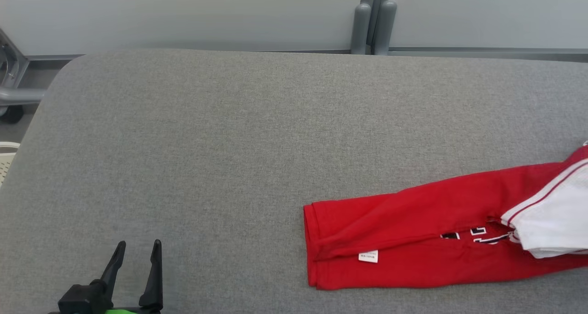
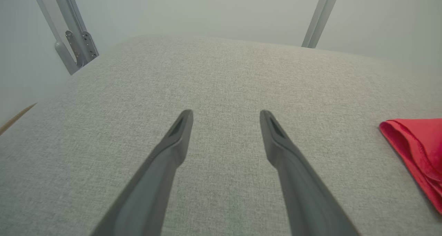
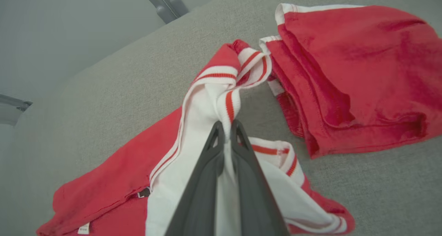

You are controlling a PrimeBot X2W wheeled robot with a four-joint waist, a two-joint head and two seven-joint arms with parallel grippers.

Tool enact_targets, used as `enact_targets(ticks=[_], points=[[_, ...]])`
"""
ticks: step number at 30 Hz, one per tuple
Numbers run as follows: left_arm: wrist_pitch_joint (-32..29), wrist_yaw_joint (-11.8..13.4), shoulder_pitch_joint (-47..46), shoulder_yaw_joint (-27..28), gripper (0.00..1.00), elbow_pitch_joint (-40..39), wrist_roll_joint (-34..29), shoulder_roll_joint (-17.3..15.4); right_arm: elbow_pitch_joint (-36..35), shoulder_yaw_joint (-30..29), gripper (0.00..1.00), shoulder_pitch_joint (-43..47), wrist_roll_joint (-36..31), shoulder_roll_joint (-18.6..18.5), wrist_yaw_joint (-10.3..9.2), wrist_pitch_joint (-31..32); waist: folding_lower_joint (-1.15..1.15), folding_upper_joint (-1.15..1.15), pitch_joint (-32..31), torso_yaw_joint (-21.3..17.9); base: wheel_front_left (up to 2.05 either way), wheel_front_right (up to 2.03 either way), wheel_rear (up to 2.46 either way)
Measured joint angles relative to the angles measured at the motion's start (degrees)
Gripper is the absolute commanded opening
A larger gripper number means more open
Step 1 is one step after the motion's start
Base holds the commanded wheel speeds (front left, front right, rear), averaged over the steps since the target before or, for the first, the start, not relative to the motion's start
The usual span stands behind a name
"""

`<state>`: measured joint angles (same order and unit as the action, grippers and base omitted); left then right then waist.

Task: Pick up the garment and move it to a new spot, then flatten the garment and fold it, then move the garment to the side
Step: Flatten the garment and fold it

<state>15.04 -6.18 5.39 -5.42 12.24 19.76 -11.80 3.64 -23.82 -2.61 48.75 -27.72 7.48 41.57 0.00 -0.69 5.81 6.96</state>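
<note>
One grey cloth-covered table (image 1: 206, 135) with rounded corners. On the table's right half, toward its front edge, lies one garment (image 1: 413, 227). It is bright red and stretched long and narrow, with its hemmed end pointing to the table's middle and its other end running out of the head view. A white section edged with thin red and white stripes is folded over the red at the table's right. Black-and-white lettering (image 1: 477, 235) peeks out from a fold. In the right wrist view, one folded red bundle (image 3: 355, 74) with white trim rests on the table, touching the garment's striped edge; whether it is a separate piece cannot be told. There are two grippers, each with two dark fingers. The left gripper (image 1: 139, 243) hangs over the table's front left part with its fingers spread and nothing between them. The right gripper (image 3: 227, 124) has its fingers pressed together on the garment's white striped edge, which rises from the table in a ridge. One small white label (image 1: 368, 256) sits on the garment near the hem.
</note>
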Motion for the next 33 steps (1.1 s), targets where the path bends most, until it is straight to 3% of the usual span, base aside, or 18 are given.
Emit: enact_targets(ticks=[3, 4, 7, 10, 14, 19, 31, 33], points=[[0.0, -0.4, -0.2, 0.2, 1.0, 0.3, -0.7, 0.7, -8.7, 6.0, 0.0, -0.6, 0.5, 2.4, 0.0, 2.6, 0.0, 0.0, 0.5, -0.2, 0.0, 0.0, 0.0], [0.0, -0.4, -0.2, 0.2, 1.0, 0.3, -0.7, 0.7, -8.7, 6.0, 0.0, -0.6, 0.5, 2.4, 0.0, 2.6, 0.0, 0.0, 0.5, -0.2, 0.0, 0.0, 0.0], [0.0, -0.7, -0.5, 0.4, 1.0, 0.7, -1.5, 1.1, -15.3, 14.5, 0.0, -1.9, 0.5, 6.7, 0.0, 4.7, 0.0, 0.0, 0.9, -0.4, 0.0, 0.0, 0.0], [0.0, -0.9, -1.1, 1.1, 1.0, 0.9, -2.0, 1.4, -17.3, 23.0, 0.0, -3.6, -1.3, 10.5, 0.0, 5.5, 0.0, 0.0, 1.3, -0.6, 0.0, 0.0, 0.0], [0.0, -1.0, -2.2, 0.3, 1.0, 1.5, -2.9, 1.8, -15.4, 33.0, 0.0, -5.2, -5.5, 15.6, 0.0, 4.1, 0.0, 0.0, 1.7, -0.3, 0.0, 0.0, 0.0], [0.0, -1.1, -3.9, -0.5, 1.0, 2.6, -3.2, 1.6, -9.7, 40.8, 0.0, -6.4, -11.5, 18.2, 0.0, -0.7, 0.0, 0.0, 2.1, 1.2, 0.0, 0.0, 0.0], [0.0, -1.2, -3.9, -1.1, 1.0, 3.6, -2.7, 0.6, -1.1, 48.2, 0.0, -8.8, -13.4, 19.7, 0.0, -6.8, 0.0, 0.0, 1.8, 2.6, 0.0, 0.0, 0.0], [0.0, -1.2, -3.9, -1.2, 1.0, 3.6, -2.7, 0.6, -0.3, 48.4, 0.21, -9.2, -13.7, 19.7, 0.0, -7.4, 0.0, 0.0, 1.7, 2.6, 0.0, 0.0, 0.0]])
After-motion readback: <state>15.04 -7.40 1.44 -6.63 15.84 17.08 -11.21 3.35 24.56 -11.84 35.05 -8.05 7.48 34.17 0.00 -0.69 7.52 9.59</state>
